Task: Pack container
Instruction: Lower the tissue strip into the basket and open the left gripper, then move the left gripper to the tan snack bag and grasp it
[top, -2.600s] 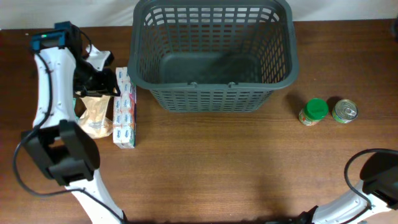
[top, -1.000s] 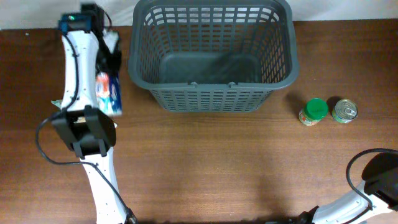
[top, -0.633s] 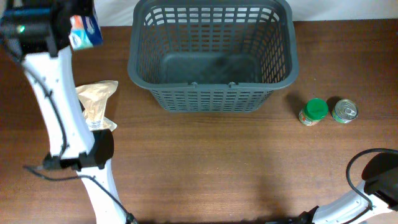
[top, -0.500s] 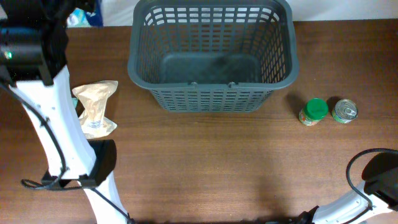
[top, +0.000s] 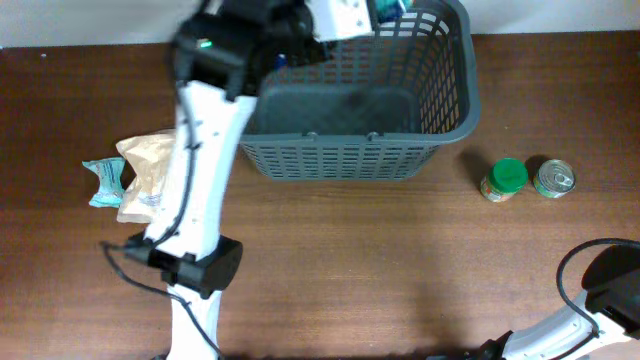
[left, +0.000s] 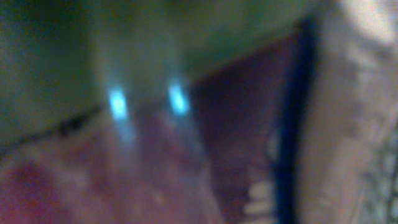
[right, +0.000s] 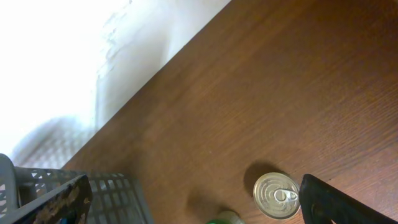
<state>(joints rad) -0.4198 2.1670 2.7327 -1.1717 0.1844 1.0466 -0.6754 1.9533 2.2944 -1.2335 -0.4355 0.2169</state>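
Observation:
The container, a large dark grey lattice-sided basket (top: 340, 135), stands at the back middle of the table; one corner of it shows in the right wrist view (right: 118, 193). My left gripper (top: 340, 15) is raised over the middle of the basket's back rim and is shut on a white and blue box (top: 358, 12). The left wrist view is a blur and shows nothing clearly. My right gripper (right: 193, 211) is open and empty, well above the table at the right, with only its arm base (top: 610, 290) showing in the overhead view.
A green-lidded jar (top: 505, 179) and a small tin can (top: 554, 178) stand right of the basket; the can also shows in the right wrist view (right: 277, 195). A tan snack bag (top: 148, 175) and a teal packet (top: 103, 182) lie at the left.
My left arm has lifted the box from the table's left side and swung right with it to above the middle of the basket's back rim. The right arm has not moved.

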